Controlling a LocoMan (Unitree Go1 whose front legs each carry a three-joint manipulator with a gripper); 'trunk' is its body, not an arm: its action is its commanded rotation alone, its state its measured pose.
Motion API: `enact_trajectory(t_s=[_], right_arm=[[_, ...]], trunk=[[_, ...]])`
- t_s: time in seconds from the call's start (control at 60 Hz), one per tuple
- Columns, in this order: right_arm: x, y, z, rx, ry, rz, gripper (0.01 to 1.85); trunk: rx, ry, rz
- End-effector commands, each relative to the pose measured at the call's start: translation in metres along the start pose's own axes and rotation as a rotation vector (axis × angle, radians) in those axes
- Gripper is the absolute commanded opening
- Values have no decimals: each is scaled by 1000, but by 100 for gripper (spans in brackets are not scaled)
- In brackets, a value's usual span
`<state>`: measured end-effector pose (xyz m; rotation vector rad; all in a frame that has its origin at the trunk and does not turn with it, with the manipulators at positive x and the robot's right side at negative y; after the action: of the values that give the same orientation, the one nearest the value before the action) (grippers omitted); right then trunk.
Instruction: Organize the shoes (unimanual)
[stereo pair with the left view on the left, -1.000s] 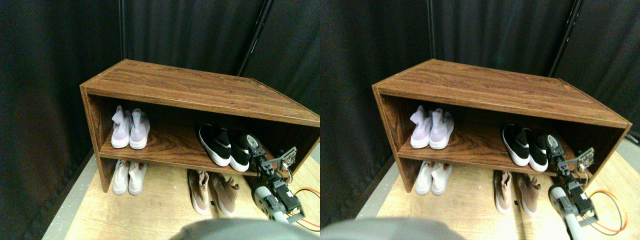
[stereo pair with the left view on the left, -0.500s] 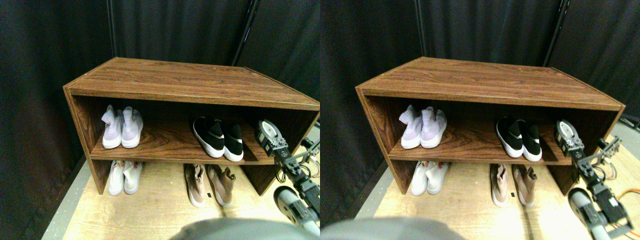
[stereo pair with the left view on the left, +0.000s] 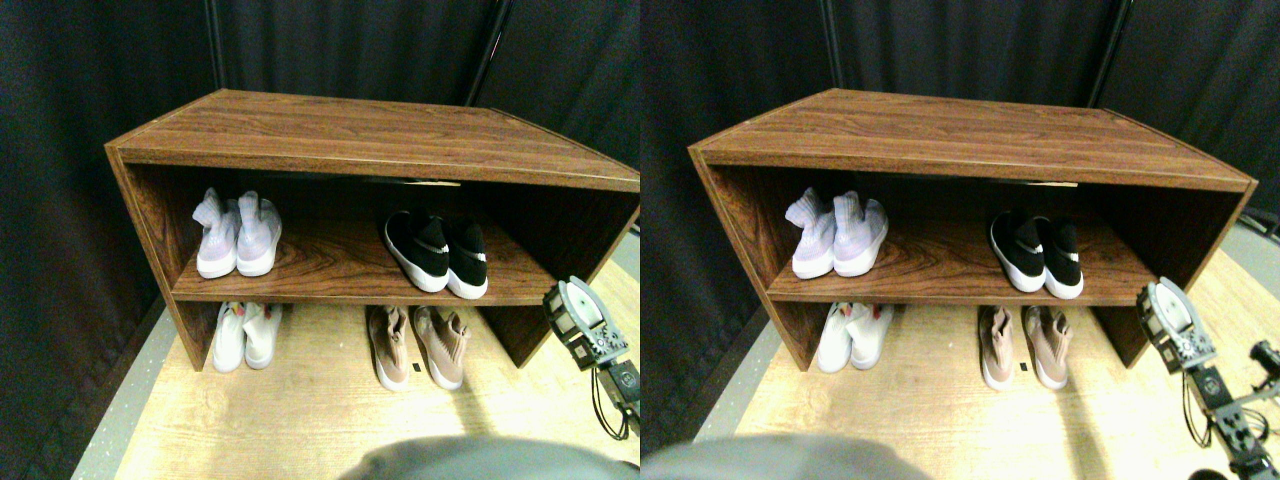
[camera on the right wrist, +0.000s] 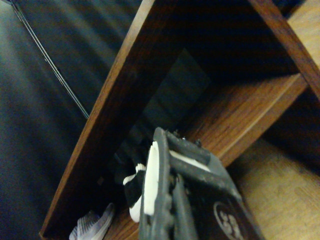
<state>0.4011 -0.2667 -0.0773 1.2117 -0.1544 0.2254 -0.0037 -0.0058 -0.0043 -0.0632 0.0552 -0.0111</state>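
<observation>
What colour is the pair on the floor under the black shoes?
Pinkish-beige pair with white soles, clearest in the stereo pair view.

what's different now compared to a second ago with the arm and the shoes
The right gripper has pulled back from beside the black white-soled sneakers, out of the brown wooden shelf, holding nothing. All four shoe pairs stayed put; the camera view shifted.

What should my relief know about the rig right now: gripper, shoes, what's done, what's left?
Right gripper: holds nothing, off the rack's right end; jaw state unclear.
Shoe rack: lavender pair at the shelf's left, black pair at its right.
Floor under the shelf: white pair at left, pinkish-beige pair at right, slightly splayed.
Done: all four pairs sit side by side.
Left: perhaps straightening the beige pair; nothing else shows.
</observation>
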Motion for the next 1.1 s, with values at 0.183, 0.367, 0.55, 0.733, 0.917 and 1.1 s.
enact_trajectory(t_s=[0.183, 0.367, 0.55, 0.733, 0.917, 1.1], right_arm=[[-30, -14, -20, 65, 50, -20, 6], [-34, -50, -30, 117, 37, -145, 6], [-23, -82, -36, 166, 30, -216, 6], [-8, -112, -40, 176, 31, -285, 6], [10, -134, -37, 153, -48, -350, 6], [25, -142, -32, 206, -68, -379, 6]], trunk=[[-19, 39, 11], [-16, 40, 8], [-21, 42, 12], [-28, 42, 14], [-31, 36, 21], [-30, 33, 19]])
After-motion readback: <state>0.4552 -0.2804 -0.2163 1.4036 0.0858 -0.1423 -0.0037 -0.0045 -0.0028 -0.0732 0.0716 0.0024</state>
